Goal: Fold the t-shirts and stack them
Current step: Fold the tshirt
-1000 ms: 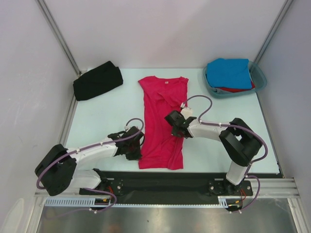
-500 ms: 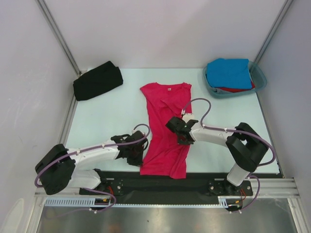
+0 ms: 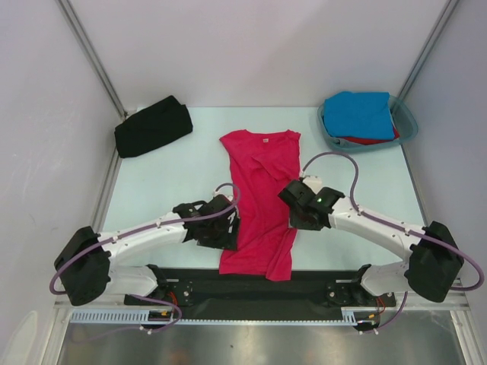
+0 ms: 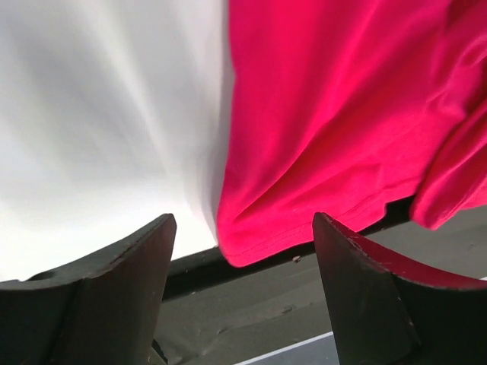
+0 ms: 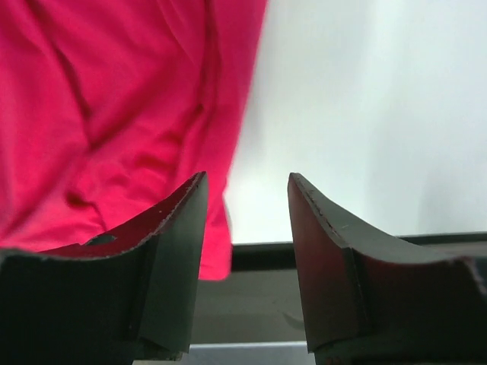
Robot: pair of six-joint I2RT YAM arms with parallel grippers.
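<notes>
Pale table (image 3: 163, 179): crimson-pink t-shirt (image 3: 262, 198) lies narrowed lengthwise. Left gripper (image 3: 227, 224) and right gripper (image 3: 295, 213) gape, both empty. Next, likely: pinch near hem, fold farward.

I've got the pale mint table (image 3: 167, 175) filling the middle of my overhead feed, with white enclosure walls (image 3: 259, 46) closing it in on three sides. An aluminium post (image 3: 90, 57) slants up at the back left and a second post (image 3: 430, 49) at the back right. In the far right corner there's the translucent teal tub (image 3: 370, 147), sitting on the table near the right wall. Along the near edge I'm seeing a black mat (image 3: 259, 287). A silver rail (image 3: 449, 287) ends it on the right — then a slotted white duct (image 3: 114, 314) sits lower left, and a brushed steel sheet (image 3: 251, 346) runs across the bottom.
</notes>
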